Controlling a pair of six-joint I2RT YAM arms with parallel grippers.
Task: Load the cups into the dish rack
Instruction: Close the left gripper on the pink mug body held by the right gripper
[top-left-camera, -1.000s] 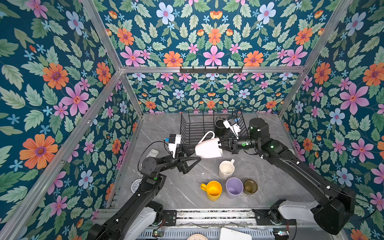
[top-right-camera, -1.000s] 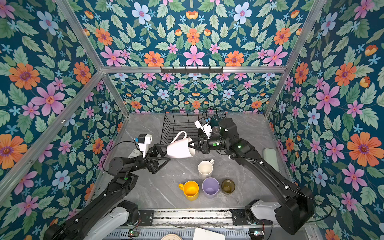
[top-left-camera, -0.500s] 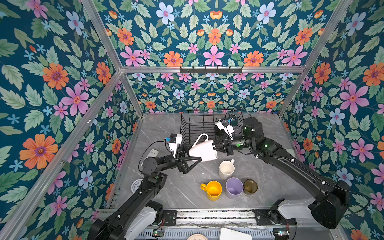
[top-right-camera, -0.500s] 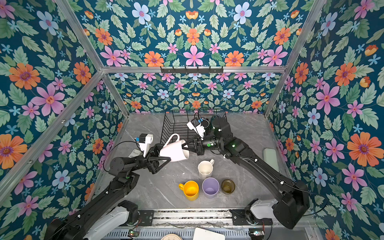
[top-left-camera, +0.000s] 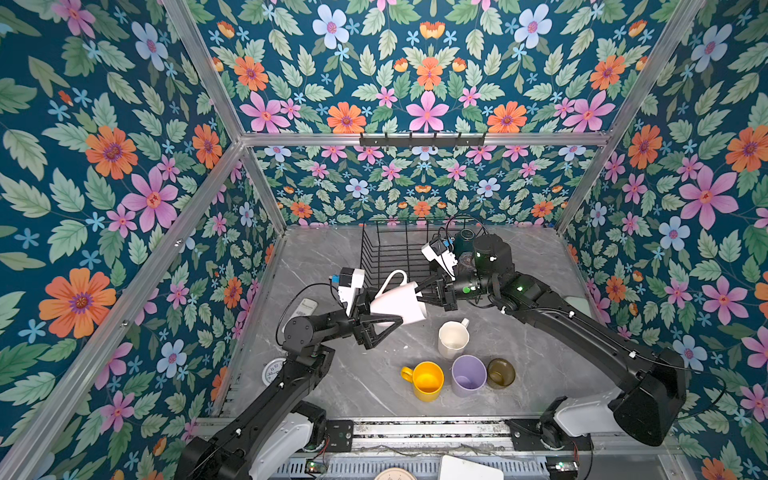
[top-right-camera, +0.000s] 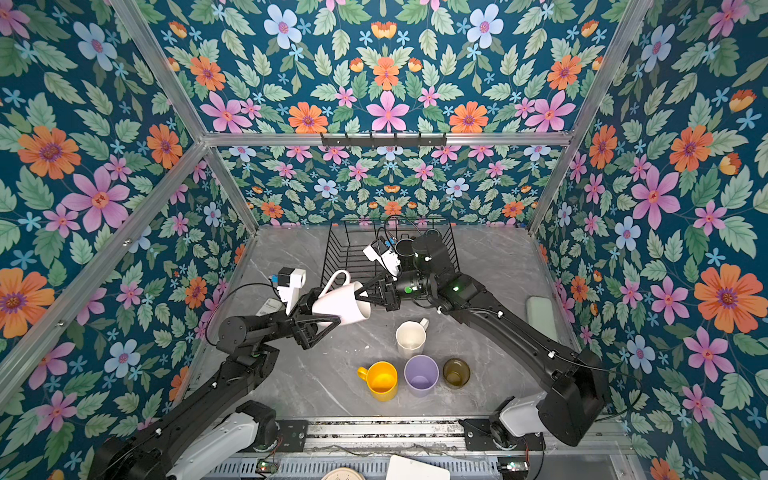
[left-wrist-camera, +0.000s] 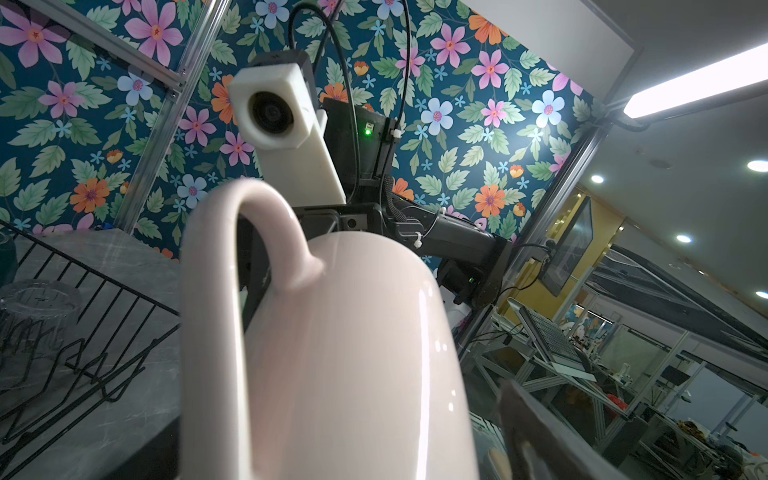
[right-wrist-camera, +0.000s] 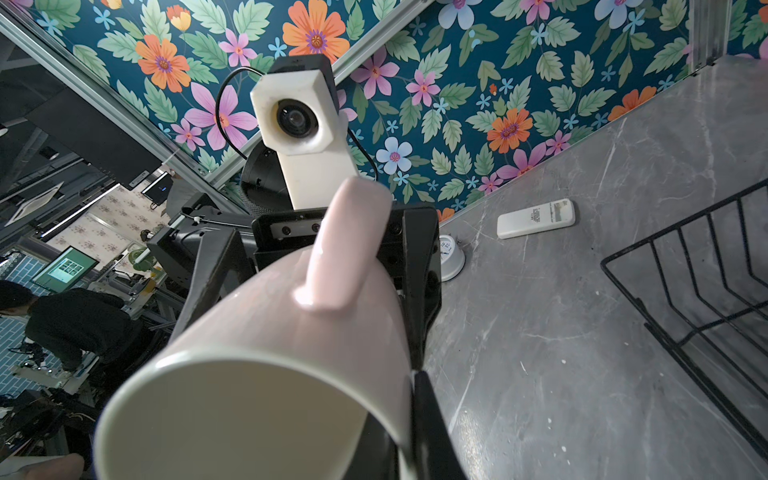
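Since a second ago we see the pale pink ceramic mug (top-left-camera: 398, 306) carried leftward, away from the black wire dish rack (top-left-camera: 390, 253). Our right gripper (top-left-camera: 424, 292) is clamped shut on its rim; our left gripper (top-left-camera: 380, 318) stands wide open around its base, gripping nothing. Nearest us, before the rack, stand a yellow mug (top-left-camera: 426, 380), lavender tumbler (top-left-camera: 468, 375), amber glass (top-left-camera: 500, 373) and white mug (top-left-camera: 453, 340). A white remote (right-wrist-camera: 536, 218) left of the rack bears unreadable print.
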